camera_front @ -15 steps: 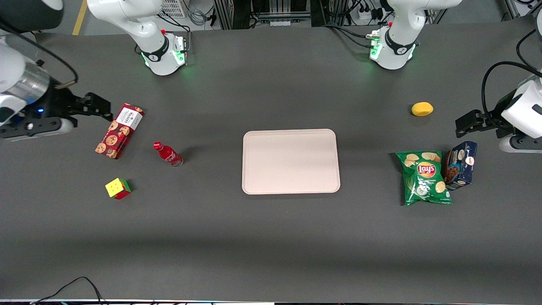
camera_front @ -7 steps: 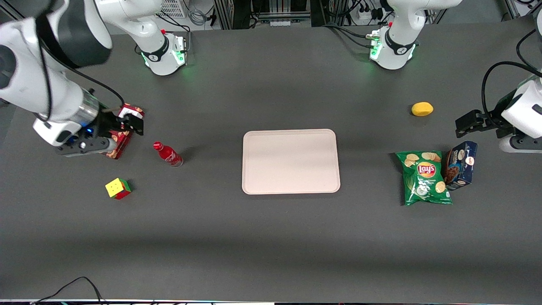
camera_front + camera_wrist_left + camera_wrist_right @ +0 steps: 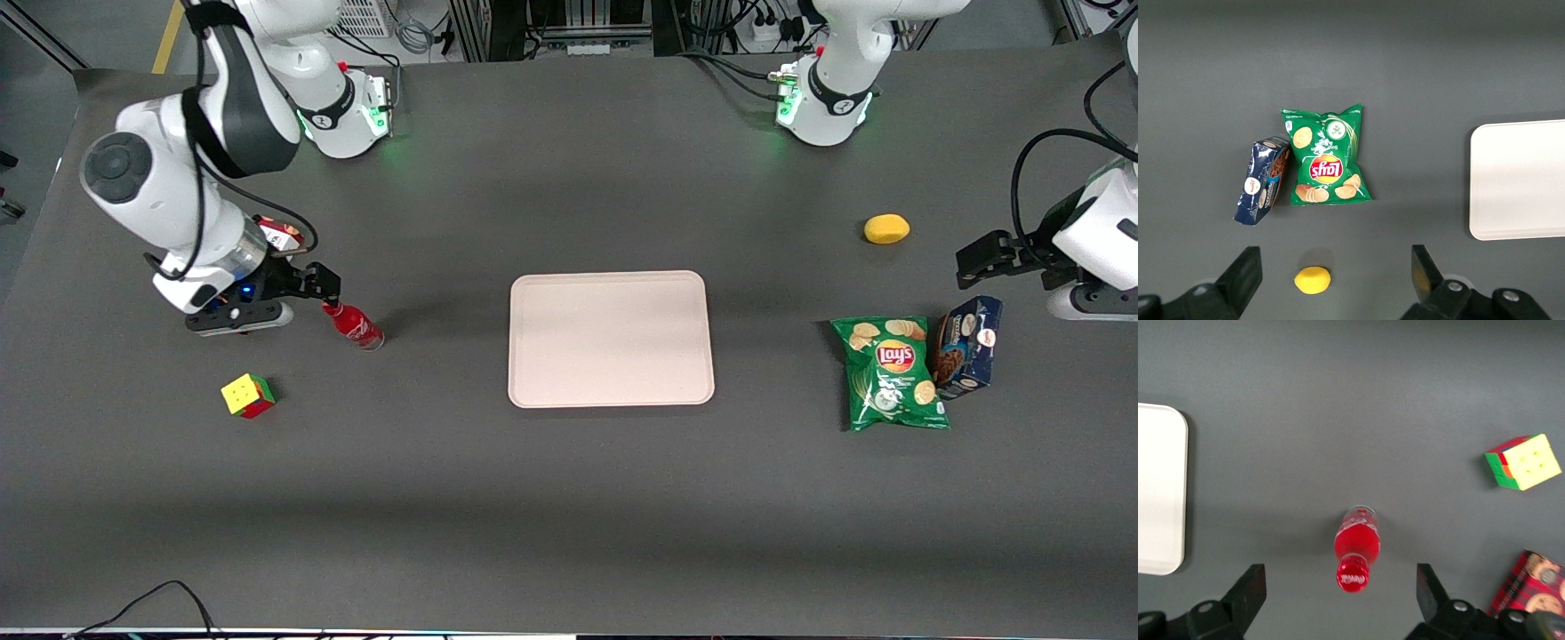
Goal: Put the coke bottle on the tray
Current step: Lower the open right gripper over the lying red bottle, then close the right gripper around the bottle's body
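I count one coke bottle point(image 3: 354, 324) upright on the table point(image 3: 569, 498), well apart from the one tray point(image 3: 611, 339) at its 3 o'clock. My gripper point(image 3: 313, 283) hovers above its cap, jaws open, empty. One cube point(image 3: 247, 396), one cookie box point(image 3: 283, 235) nearby.

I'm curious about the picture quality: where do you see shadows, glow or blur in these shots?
Front view: a soft shadow lies on the table beside the coke bottle, a broad darker band crosses the table nearer the camera, and green lights glow at the arm bases. Right wrist view: the open pincer above the bottle looks soft, and the tray is washed out white.
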You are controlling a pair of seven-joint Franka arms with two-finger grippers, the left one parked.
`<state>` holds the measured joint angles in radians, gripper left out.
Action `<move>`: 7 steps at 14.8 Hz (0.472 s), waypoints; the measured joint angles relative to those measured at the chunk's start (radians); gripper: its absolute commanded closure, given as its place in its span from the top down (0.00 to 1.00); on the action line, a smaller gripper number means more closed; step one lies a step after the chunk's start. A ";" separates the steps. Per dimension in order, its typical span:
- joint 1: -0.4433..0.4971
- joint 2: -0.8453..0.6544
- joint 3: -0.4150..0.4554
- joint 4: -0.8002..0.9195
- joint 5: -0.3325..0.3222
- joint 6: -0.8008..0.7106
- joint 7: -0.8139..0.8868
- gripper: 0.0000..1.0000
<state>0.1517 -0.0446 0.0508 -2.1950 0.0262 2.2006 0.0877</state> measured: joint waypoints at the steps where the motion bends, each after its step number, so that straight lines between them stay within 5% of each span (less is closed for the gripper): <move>1: 0.000 -0.012 0.007 -0.052 0.000 0.063 0.000 1.00; 7: -0.001 -0.048 0.016 -0.224 0.000 0.287 -0.009 1.00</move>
<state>0.1503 -0.0929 0.0663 -2.4186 0.0260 2.4874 0.0789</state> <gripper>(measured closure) 0.000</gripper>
